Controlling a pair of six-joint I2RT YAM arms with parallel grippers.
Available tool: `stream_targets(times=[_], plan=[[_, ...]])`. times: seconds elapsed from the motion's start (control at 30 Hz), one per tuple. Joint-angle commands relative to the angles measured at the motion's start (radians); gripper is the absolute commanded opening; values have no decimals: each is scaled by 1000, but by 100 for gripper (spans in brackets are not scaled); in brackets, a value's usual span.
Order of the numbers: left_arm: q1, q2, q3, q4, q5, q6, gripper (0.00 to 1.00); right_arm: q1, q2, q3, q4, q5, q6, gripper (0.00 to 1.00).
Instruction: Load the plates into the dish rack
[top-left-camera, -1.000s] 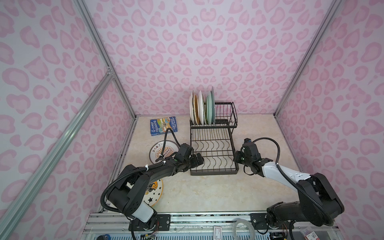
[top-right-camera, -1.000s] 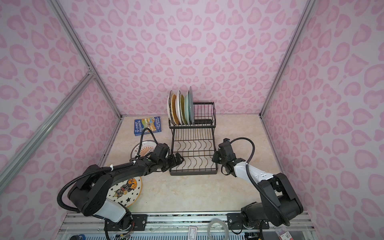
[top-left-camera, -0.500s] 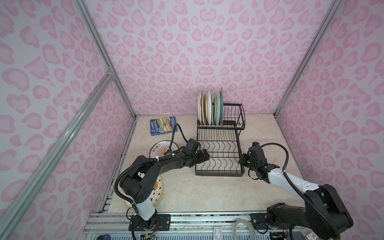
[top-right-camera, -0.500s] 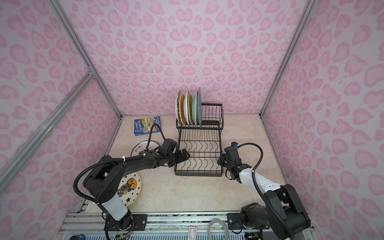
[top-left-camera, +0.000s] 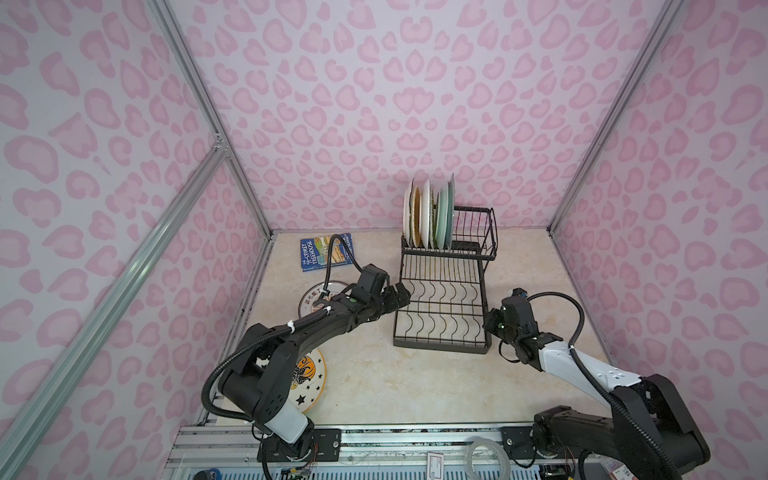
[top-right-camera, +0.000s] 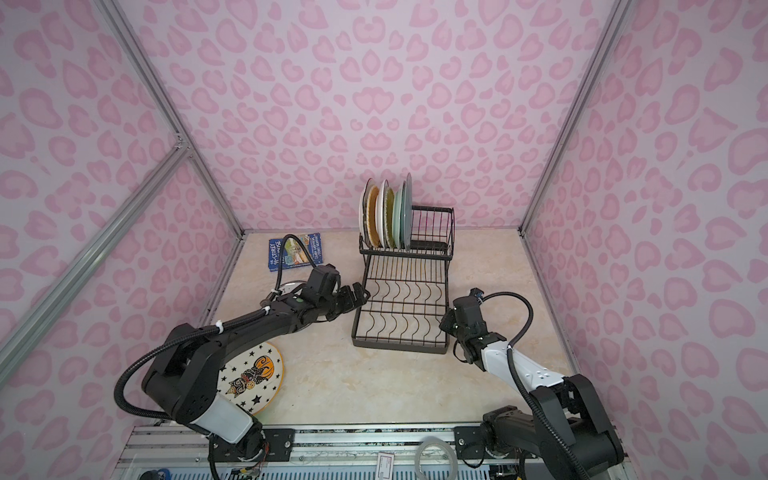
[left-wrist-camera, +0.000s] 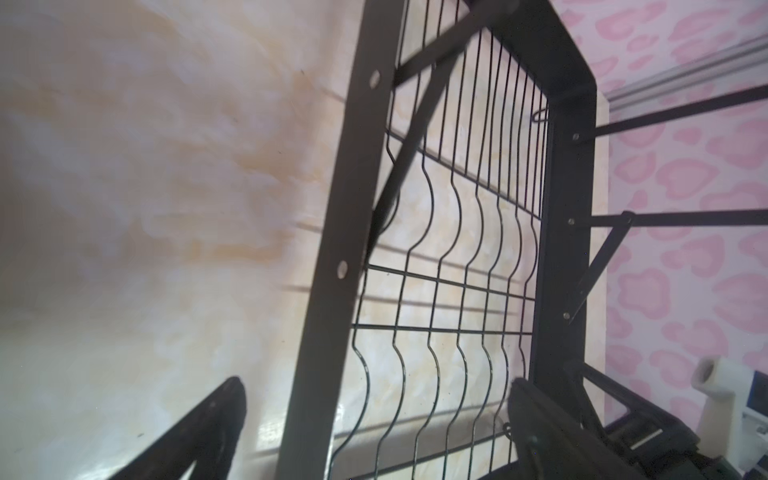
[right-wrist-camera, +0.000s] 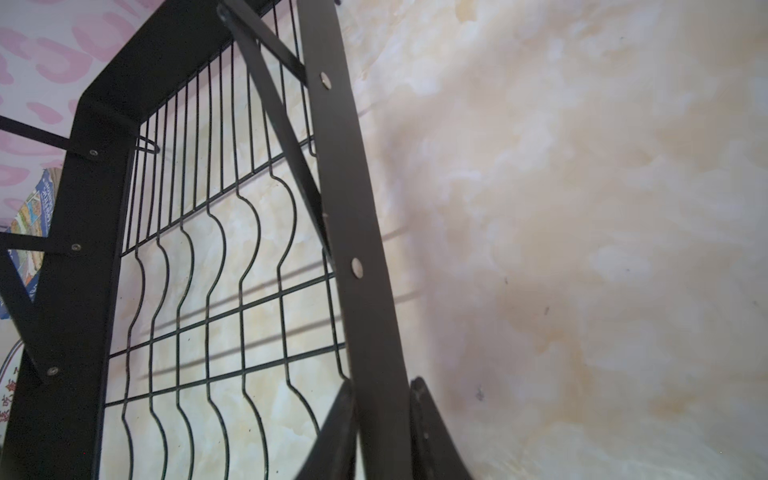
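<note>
The black wire dish rack (top-left-camera: 440, 343) (top-right-camera: 399, 347) stands mid-table, with several plates (top-left-camera: 430, 216) (top-right-camera: 386, 216) upright in its raised basket. Two more plates lie flat on the left. One has stars and an orange figure (top-left-camera: 309, 382) (top-right-camera: 253, 380); the other is white with red writing (top-left-camera: 316, 293) (top-right-camera: 286, 286), mostly under my left arm. My left gripper (top-left-camera: 401, 293) (top-right-camera: 359, 295) (left-wrist-camera: 376, 386) is open, straddling the rack's left rail (left-wrist-camera: 328, 249) without touching it. My right gripper (top-left-camera: 490, 322) (top-right-camera: 446, 322) (right-wrist-camera: 382, 384) is opening around the right rail (right-wrist-camera: 353, 208).
A blue book (top-left-camera: 326, 251) (top-right-camera: 295, 251) lies at the back left, next to the wall. A roll of clear tape (top-left-camera: 488, 457) sits on the metal frame in front of the table. Pink-patterned walls close in on three sides.
The dish rack has slid to the right across the table, and my right arm has moved with it. My left gripper has stayed open at the left rail.
</note>
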Motion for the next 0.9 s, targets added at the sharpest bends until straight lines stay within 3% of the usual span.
stream_targets(times=[0.0, 0.2, 0.37, 0.47, 0.57, 0.73, 0.87], plan=[[6, -114, -21, -121, -86, 40, 100, -2, -6, -7, -18, 14, 2, 36], [109, -421, -117, -292, -108, 60, 100, -1, -100, -6, -27, -24, -71, 66], [361, -579, -157, -412, 12, 143, 99, 6, -205, 0, -59, -90, -153, 86], [551, -558, -170, -414, 168, 214, 99, 27, -257, 8, -62, -145, -183, 91], [683, -476, -184, -385, 268, 249, 98, 65, -299, 13, -55, -184, -202, 97], [785, -333, -192, -323, 270, 263, 93, 139, -372, 17, -37, -242, -231, 97], [802, -257, -193, -259, 206, 243, 88, 224, -412, -2, 14, -269, -248, 97]])
